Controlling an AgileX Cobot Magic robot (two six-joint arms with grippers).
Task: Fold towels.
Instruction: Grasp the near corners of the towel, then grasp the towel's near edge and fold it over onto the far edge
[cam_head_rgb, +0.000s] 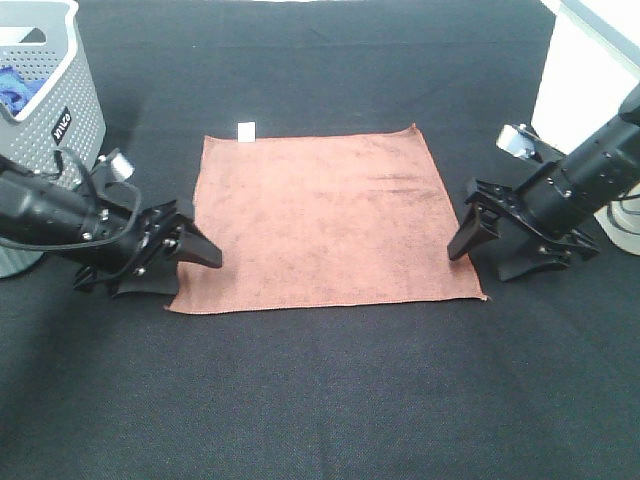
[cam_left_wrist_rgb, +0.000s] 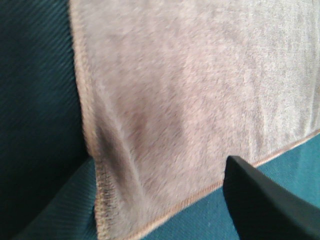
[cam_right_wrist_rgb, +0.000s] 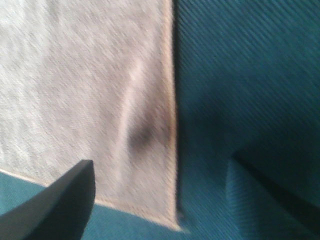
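The reddish-brown towel (cam_head_rgb: 320, 215) lies flat and unfolded on the black table, with its small white tag (cam_head_rgb: 246, 130) at the far left corner. My left gripper (cam_head_rgb: 196, 274) is open, low at the towel's near left corner, and holds nothing. In the left wrist view the towel (cam_left_wrist_rgb: 190, 90) fills part of the frame and two dark fingers show on either side of its stitched edge. My right gripper (cam_head_rgb: 477, 265) is open, low at the near right corner. In the right wrist view its fingers (cam_right_wrist_rgb: 55, 205) stand on either side of the towel's edge (cam_right_wrist_rgb: 172, 130).
A grey perforated basket (cam_head_rgb: 60, 110) stands at the far left with a blue cloth (cam_head_rgb: 14, 88) inside. A white object (cam_head_rgb: 590, 70) stands at the far right. The black table cover (cam_head_rgb: 320, 400) extends in front of the towel.
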